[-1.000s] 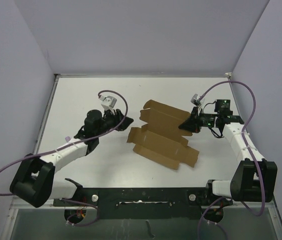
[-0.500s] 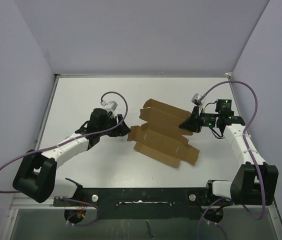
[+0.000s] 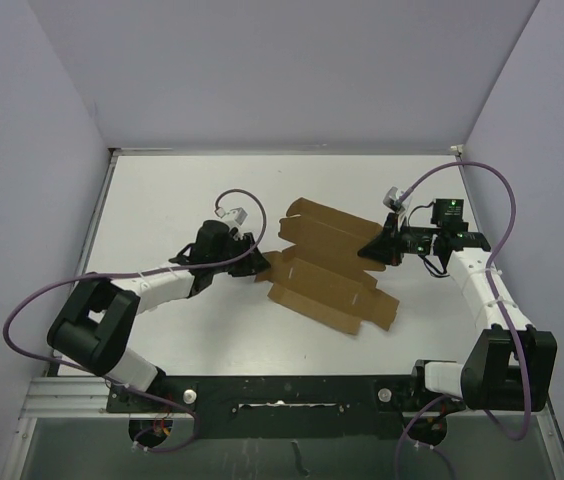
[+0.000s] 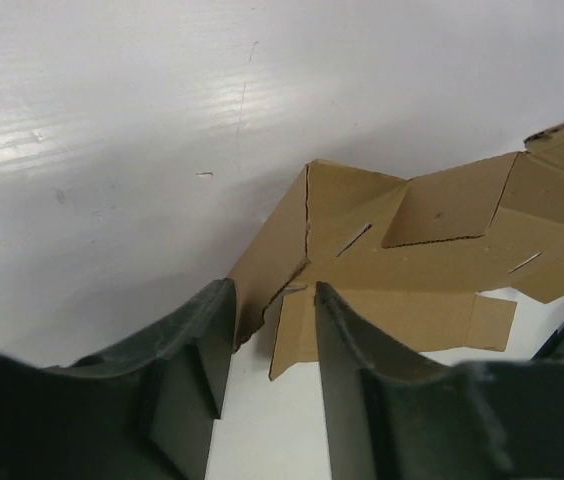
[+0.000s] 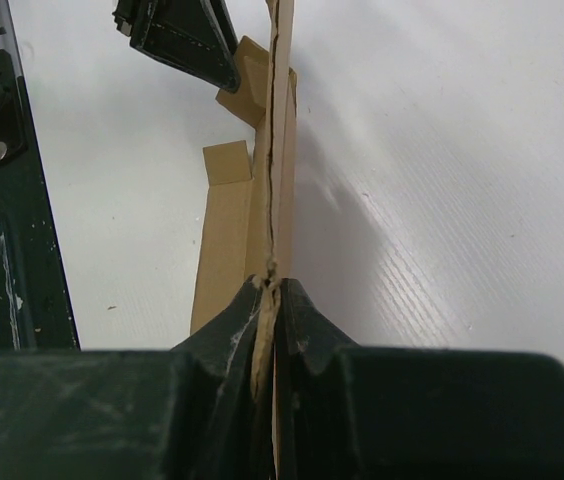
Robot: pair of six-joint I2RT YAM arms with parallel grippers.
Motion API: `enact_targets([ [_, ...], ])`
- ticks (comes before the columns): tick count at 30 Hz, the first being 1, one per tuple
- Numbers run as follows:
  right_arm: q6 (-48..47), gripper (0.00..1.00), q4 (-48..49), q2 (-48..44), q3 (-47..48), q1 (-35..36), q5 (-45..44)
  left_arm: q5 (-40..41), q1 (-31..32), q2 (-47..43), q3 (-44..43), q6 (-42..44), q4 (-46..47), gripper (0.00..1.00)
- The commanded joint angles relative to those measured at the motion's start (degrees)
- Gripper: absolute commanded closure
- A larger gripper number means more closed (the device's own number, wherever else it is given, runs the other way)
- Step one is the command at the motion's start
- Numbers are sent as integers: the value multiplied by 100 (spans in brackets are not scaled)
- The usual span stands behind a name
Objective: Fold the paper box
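Flat paper box (image 3: 332, 272) is lying mid-table, with an arm working on each end.

From up top, it's sitting unfolded on the white table (image 3: 162, 200), the left gripper (image 3: 252, 262) nosing at its left flap and the right gripper (image 3: 370, 250) biting its right edge. On the left wrist cam, the jaws are standing apart, a brown flap corner poking in between. On the right wrist cam, the jaws are pinching the cardboard edge tight.
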State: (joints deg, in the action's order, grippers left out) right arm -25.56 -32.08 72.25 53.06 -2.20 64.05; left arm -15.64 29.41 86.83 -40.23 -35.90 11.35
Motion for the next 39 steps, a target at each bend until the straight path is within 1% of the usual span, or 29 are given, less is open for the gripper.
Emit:
enact_targets([
  [1, -158, 100, -26, -218, 293, -18, 173, -5, 96, 203, -244, -19, 539, 70],
  [4, -232, 100, -92, -241, 339, -18, 129, 24, 146, 232, -248, 44, 594, 88],
  [6, -341, 100, -167, -288, 389, -19, 28, 99, 216, 193, -216, 187, 779, 98],
  [7, -452, 100, -212, -323, 427, -13, -24, 144, 251, 168, -170, 260, 953, 100],
  [10, -865, 100, -460, -420, 635, 95, -266, 236, 333, 93, -140, 643, 1447, 100],
  [13, -1195, 100, -501, -514, 801, 190, -319, 361, 407, 158, -185, 1174, 2068, 100],
  [18, -1804, 100, -652, -350, 928, 191, -459, 389, 506, 723, -192, 1969, 3498, 100],
  [20, -1819, 100, -636, -295, 820, 163, -540, 328, 513, 1026, -69, 2175, 4244, 100],
  [22, -1657, 100, -659, -223, 757, 4, -467, 311, 521, 1348, 101, 2325, 5099, 100],
  [24, -1672, 100, -826, -139, 735, -267, -149, 380, 525, 1649, 264, 2433, 5885, 100],
  [28, -1960, 100, -1242, 115, 764, -696, 250, 404, 571, 2176, 449, 2510, 6907, 100],
  [31, -2144, 100, -1557, 337, 829, -749, 403, 391, 698, 2494, 557, 2817, 7491, 100],
  [34, -2164, 100, -1611, 512, 845, -755, 341, 471, 828, 2542, 579, 3137, 7470, 100],
  [39, -2028, 100, -1473, 643, 805, -762, -301, 618, 910, 2501, 713, 3218, 7469, 100],
])
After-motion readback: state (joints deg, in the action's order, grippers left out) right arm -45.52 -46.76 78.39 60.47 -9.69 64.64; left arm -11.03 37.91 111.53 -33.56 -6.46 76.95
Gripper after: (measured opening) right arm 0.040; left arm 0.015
